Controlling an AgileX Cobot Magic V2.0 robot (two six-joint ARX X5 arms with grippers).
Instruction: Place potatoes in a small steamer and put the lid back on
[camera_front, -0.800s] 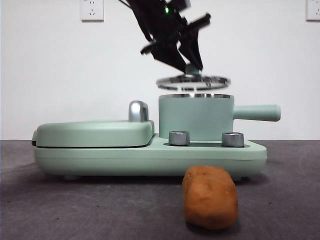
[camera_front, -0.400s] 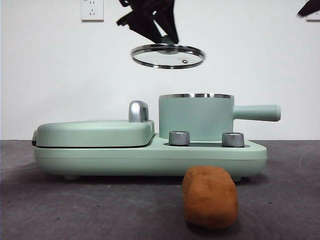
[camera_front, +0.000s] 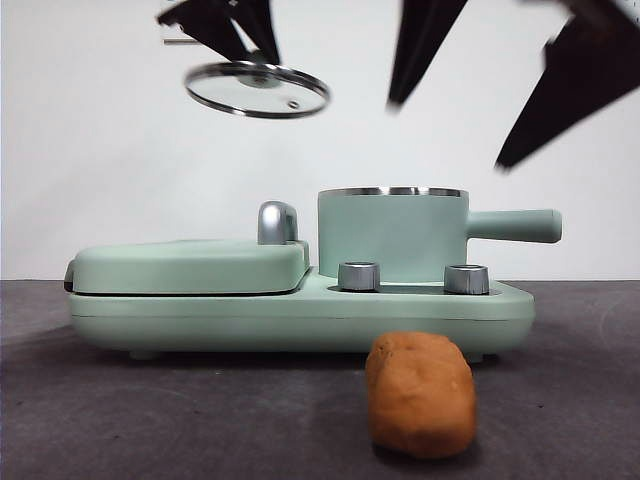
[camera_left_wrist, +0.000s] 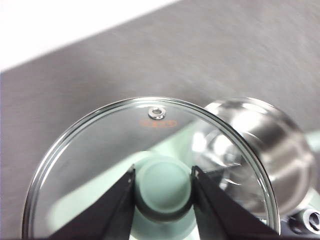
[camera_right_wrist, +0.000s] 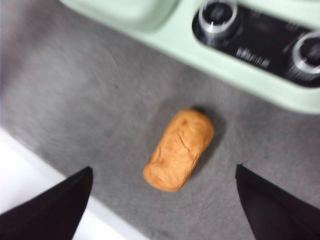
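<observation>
The glass lid (camera_front: 257, 90) hangs high in the air, up and to the left of the steamer (camera_front: 390, 235), whose steel rim stands uncovered. My left gripper (camera_front: 258, 52) is shut on the lid's green knob (camera_left_wrist: 163, 182); in the left wrist view the lid (camera_left_wrist: 100, 150) shows with the steamer (camera_left_wrist: 265, 135) beneath it. The orange-brown potato (camera_front: 420, 393) lies on the grey table in front of the appliance. My right gripper (camera_front: 450, 135) hovers open, high above the potato (camera_right_wrist: 178, 150), its jaws (camera_right_wrist: 163, 169) spread wide on either side of it and not touching it.
The steamer sits on a mint-green appliance base (camera_front: 300, 310) with two steel dials (camera_front: 358, 276) and a closed griddle cover (camera_front: 190, 265) with a chrome handle (camera_front: 277, 222) on the left. The pot's straight handle (camera_front: 515, 225) juts right. The table's near edge (camera_right_wrist: 30, 165) runs close to the potato.
The lid rose from just above the steamer and moved up and to the left in my left gripper. My right gripper came into view at the top right.
</observation>
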